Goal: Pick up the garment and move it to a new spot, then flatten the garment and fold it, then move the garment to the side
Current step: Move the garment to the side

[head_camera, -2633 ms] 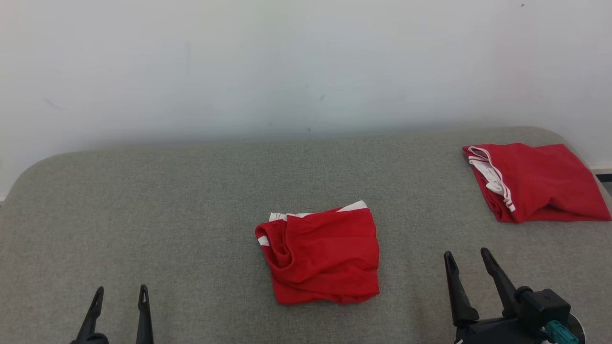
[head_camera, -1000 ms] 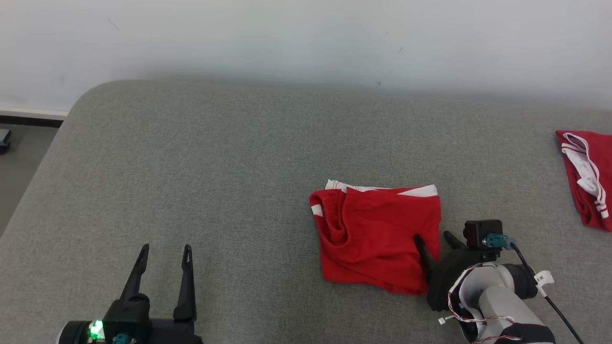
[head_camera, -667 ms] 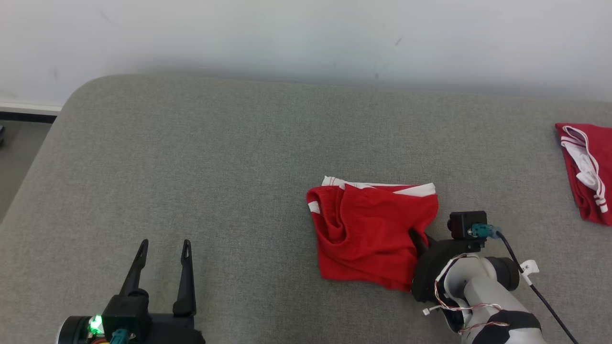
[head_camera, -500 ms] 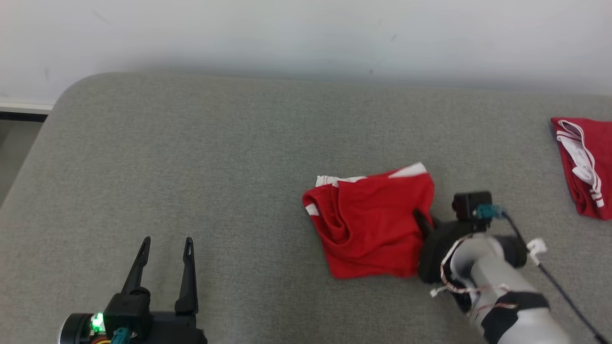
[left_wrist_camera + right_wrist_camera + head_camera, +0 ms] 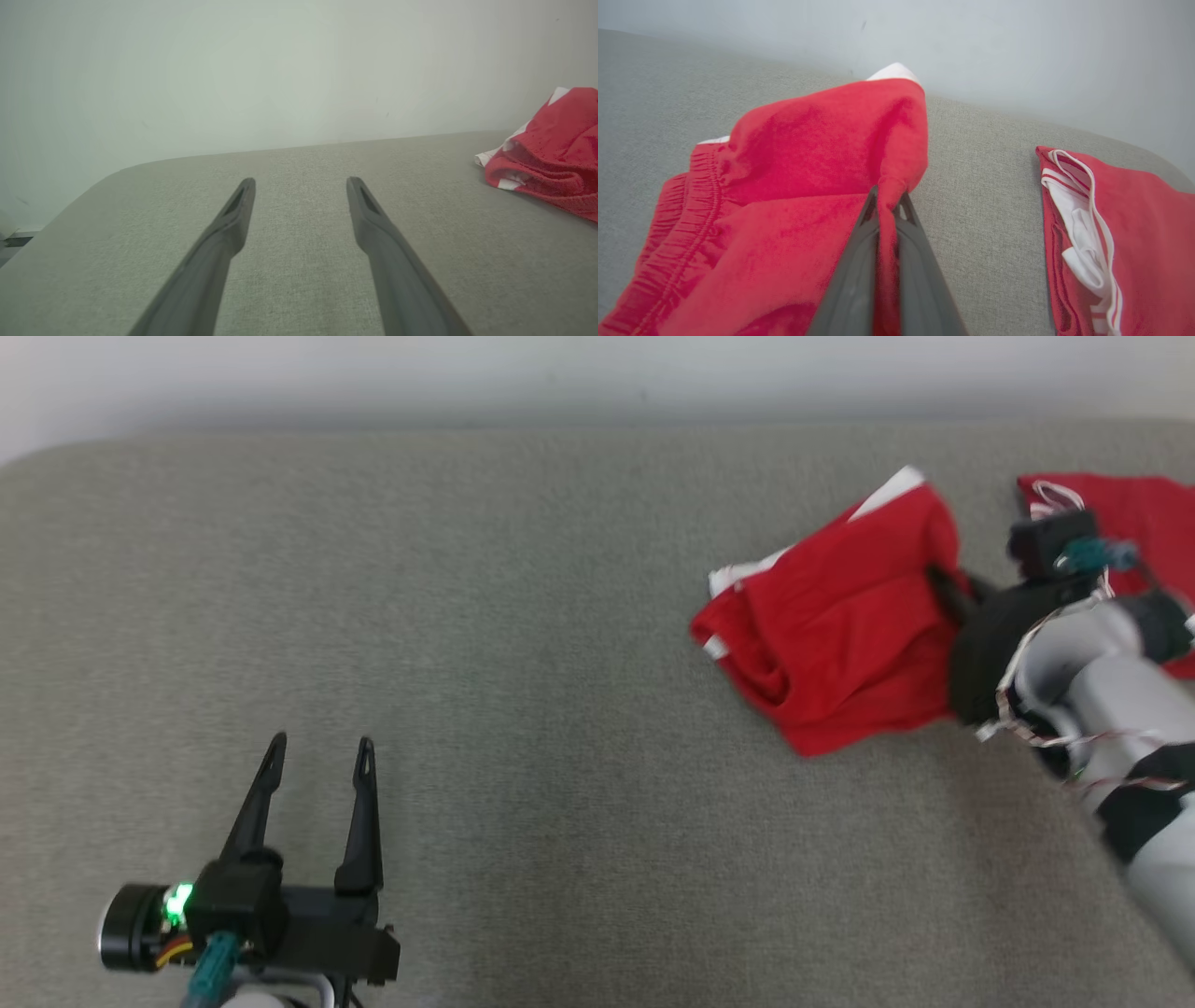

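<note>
Item: garment (image 5: 840,635), red with white trim, a folded bundle on the grey surface (image 5: 467,616), just left of the second garment (image 5: 1139,504), with one edge lifted. Right pincer (image 5: 943,583): pressed together on a fold of that edge. Left pincer (image 5: 320,742): spread, empty, well left of the second garment. Step, as judged: moving the folded garment aside. Next move calls for: a low carry toward the second garment without spilling the folds, then lowering and release.

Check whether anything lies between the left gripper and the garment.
Nothing visible does: bare grey surface separates the open left gripper from the garment, pinched by the right gripper. A second garment lies beyond, farther right.
</note>
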`<state>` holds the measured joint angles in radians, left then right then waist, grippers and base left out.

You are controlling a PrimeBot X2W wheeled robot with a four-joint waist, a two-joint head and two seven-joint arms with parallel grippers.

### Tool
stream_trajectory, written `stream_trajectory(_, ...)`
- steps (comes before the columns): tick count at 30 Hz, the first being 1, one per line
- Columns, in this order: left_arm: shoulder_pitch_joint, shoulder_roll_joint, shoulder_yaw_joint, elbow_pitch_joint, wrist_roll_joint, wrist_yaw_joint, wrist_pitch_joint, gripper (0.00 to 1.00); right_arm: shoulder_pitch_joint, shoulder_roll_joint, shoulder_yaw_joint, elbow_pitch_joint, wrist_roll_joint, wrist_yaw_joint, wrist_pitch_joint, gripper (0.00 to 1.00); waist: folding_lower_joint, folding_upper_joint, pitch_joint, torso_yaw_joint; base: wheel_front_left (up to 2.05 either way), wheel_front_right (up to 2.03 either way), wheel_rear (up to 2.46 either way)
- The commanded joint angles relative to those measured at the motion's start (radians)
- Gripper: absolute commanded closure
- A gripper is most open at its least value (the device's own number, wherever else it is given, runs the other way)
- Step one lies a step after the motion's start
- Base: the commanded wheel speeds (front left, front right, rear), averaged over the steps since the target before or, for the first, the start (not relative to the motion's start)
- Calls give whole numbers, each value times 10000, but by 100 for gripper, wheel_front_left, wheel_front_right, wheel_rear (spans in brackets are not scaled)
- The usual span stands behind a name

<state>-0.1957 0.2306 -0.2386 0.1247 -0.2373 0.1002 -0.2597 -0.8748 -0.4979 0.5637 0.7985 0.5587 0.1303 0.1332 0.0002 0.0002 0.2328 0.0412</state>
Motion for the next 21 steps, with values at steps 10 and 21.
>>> stream_trajectory(10,-1000,486,-22,-669,349,-125,100,0,-1892,-2233,857,-67,731,1,380,100,-2,-2,2119,-1190,0,0,0)
stream_trajectory(21,-919,1160,196,-2063,586,133,751,0,-3461,-3745,1562,456,726,0,547,100,-2,-2,2863,-1574,0,0,0)
